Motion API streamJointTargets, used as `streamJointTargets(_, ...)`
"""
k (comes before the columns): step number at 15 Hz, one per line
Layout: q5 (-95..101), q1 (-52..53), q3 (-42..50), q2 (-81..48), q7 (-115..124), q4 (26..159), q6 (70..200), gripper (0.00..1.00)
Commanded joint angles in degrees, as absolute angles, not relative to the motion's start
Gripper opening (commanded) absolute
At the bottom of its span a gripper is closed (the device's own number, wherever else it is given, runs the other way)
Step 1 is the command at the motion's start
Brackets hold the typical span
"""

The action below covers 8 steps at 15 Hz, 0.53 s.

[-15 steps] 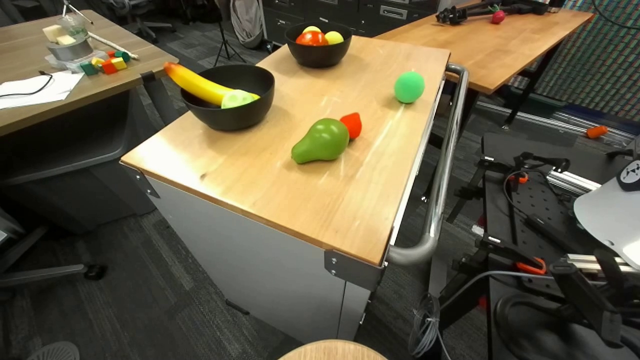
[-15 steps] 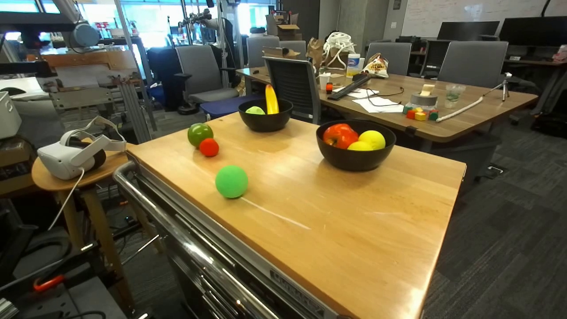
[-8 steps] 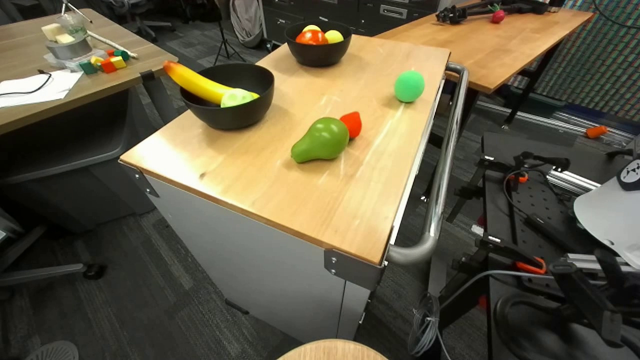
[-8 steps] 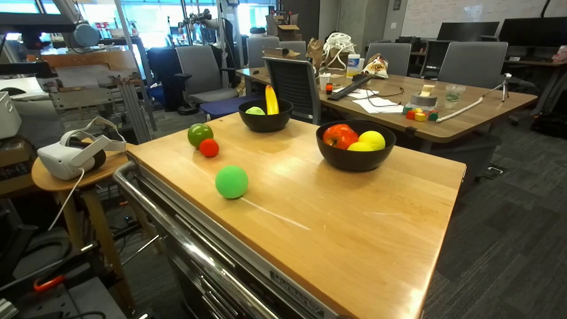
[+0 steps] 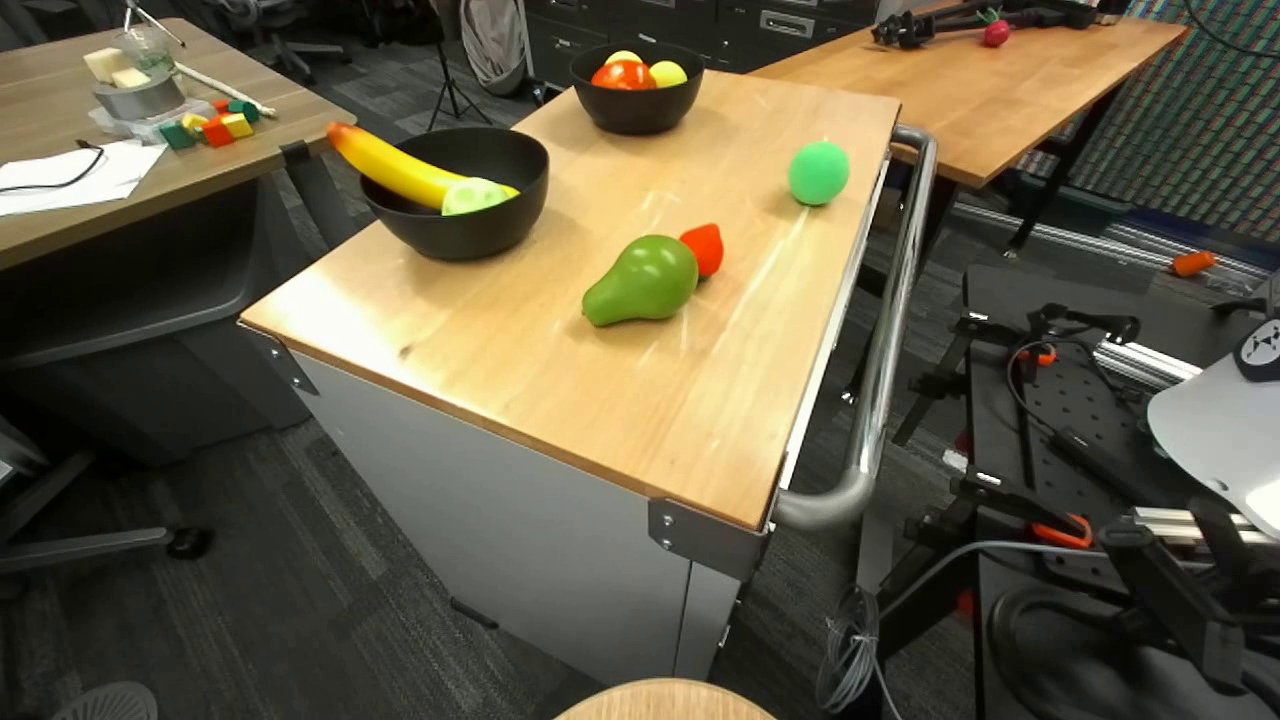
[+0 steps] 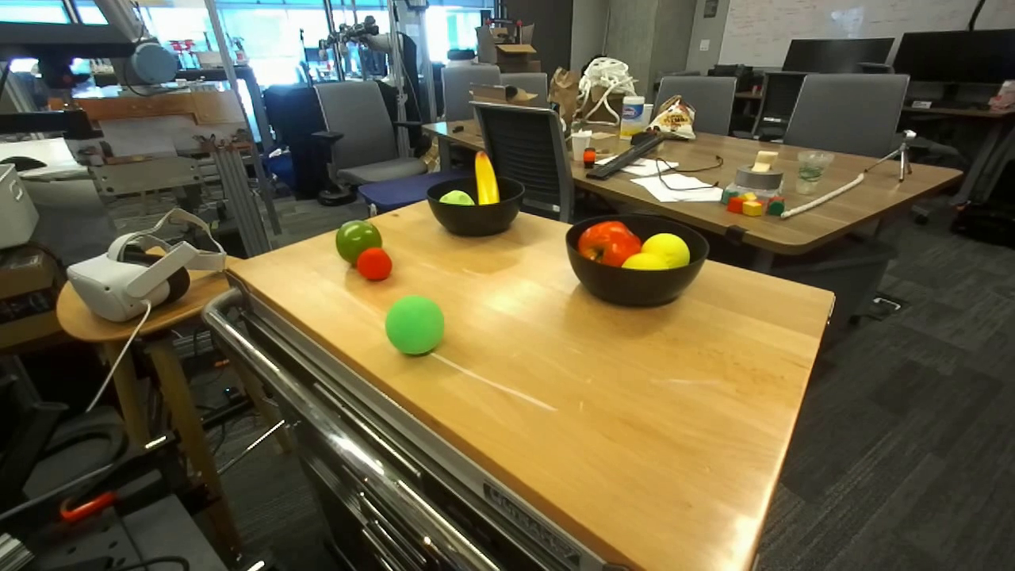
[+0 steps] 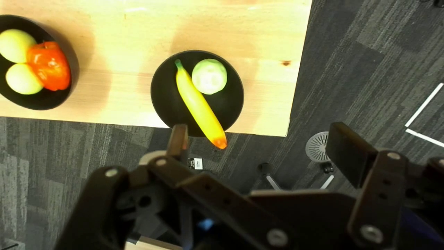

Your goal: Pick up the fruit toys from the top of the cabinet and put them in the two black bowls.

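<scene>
Your gripper [image 7: 262, 147] gapes empty low in the wrist view; five fruit toys [image 7: 199, 106] sit in two black bowls [image 5: 460, 238], upper left and top center of an exterior view. Awaiting you: pear [image 5: 645, 282] and red toy [image 5: 706, 250], center; green ball [image 5: 819, 174], upper right.

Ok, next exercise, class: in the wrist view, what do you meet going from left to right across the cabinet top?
Left-edge black bowl with two yellow round toys and a red toy → middle black bowl with the banana and a pale green round toy → dark knot in the cabinet top.
</scene>
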<state>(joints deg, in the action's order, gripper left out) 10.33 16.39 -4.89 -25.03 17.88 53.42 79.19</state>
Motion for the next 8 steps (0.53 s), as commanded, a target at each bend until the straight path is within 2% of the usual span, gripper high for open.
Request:
streamJointTargets(1,12.16,17.01,-4.66,-23.16,18.76,56.97,83.05,1.00)
streamJointTargets(8,2.90,14.47,-4.85,-10.19,25.25,77.85,82.96,1.00)
